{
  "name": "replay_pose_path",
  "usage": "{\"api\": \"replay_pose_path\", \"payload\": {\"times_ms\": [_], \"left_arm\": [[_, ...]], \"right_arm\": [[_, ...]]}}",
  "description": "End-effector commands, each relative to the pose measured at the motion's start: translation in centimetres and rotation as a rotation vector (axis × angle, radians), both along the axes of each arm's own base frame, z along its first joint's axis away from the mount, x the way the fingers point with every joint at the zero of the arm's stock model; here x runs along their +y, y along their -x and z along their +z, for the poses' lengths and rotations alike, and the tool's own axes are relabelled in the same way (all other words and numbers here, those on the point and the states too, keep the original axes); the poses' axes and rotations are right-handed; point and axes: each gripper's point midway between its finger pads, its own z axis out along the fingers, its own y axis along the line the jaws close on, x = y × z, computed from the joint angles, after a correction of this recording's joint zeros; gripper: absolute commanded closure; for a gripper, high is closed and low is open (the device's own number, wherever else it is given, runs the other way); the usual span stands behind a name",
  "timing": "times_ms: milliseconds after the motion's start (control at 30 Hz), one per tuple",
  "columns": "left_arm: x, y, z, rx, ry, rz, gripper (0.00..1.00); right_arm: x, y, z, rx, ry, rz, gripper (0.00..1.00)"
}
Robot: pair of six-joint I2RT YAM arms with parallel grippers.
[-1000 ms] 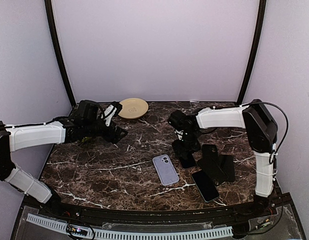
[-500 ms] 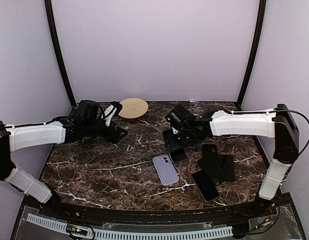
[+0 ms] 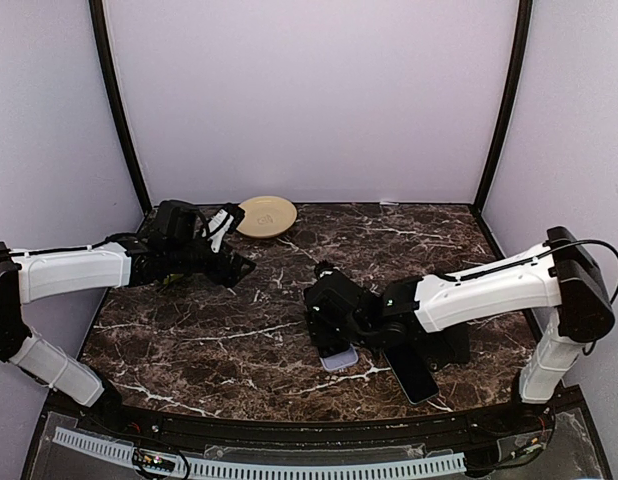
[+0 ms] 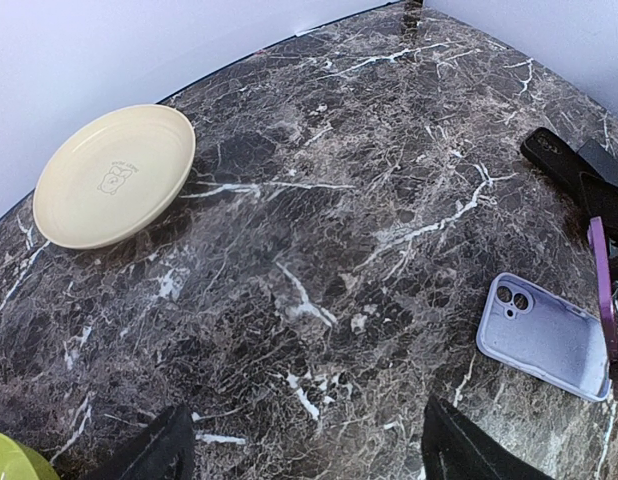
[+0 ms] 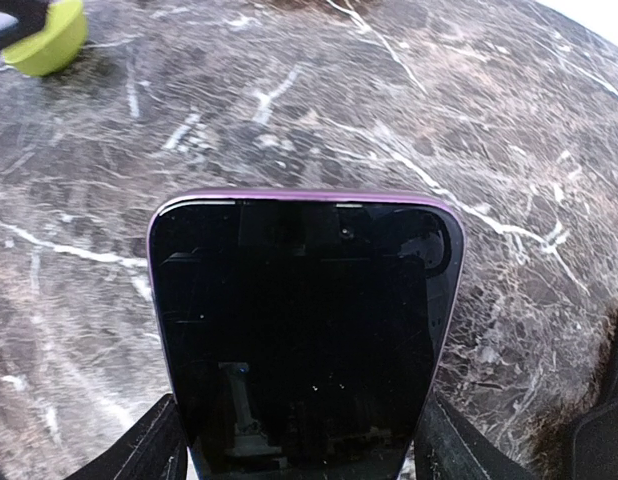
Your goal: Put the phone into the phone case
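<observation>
Here the right gripper (image 5: 299, 452) clamps the purple-edged phone (image 5: 304, 330) by its sides, right at the lilac phone case (image 4: 544, 335), at 5 o'clock on the table (image 3: 189, 340). The left gripper (image 4: 309, 455) gapes wide, empty; the plate (image 4: 114, 175) at its 11 o'clock bears a small bear print, unreadable

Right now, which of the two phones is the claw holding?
The purple-edged phone: it sits between the fingers of the right claw, over the lilac case. The other one, the black phone, lies flat with nothing touching it.
</observation>
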Motion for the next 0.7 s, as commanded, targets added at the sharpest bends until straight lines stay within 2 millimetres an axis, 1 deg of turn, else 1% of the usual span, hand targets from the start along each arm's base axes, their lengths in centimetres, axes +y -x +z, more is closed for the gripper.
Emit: {"api": "replay_pose_path", "payload": {"times_ms": [0, 133, 433, 667], "left_arm": [[-0.1, 0.5, 0.8, -0.023, 0.005, -0.020, 0.20], [-0.2, 0.5, 0.7, -0.021, 0.006, -0.021, 0.20], [-0.2, 0.5, 0.6, -0.019, 0.001, -0.021, 0.20], [-0.2, 0.5, 0.4, -0.017, -0.001, -0.023, 0.20]], "right_arm": [[-0.1, -0.5, -0.1, -0.045, -0.017, -0.063, 0.83], [-0.6, -0.2, -1.5, -0.028, 0.016, -0.061, 0.84], [-0.8, 0.0, -3.3, -0.013, 0.064, -0.046, 0.87], [-0.2, 0.5, -4.6, 0.025, 0.085, -0.002, 0.87]]}}
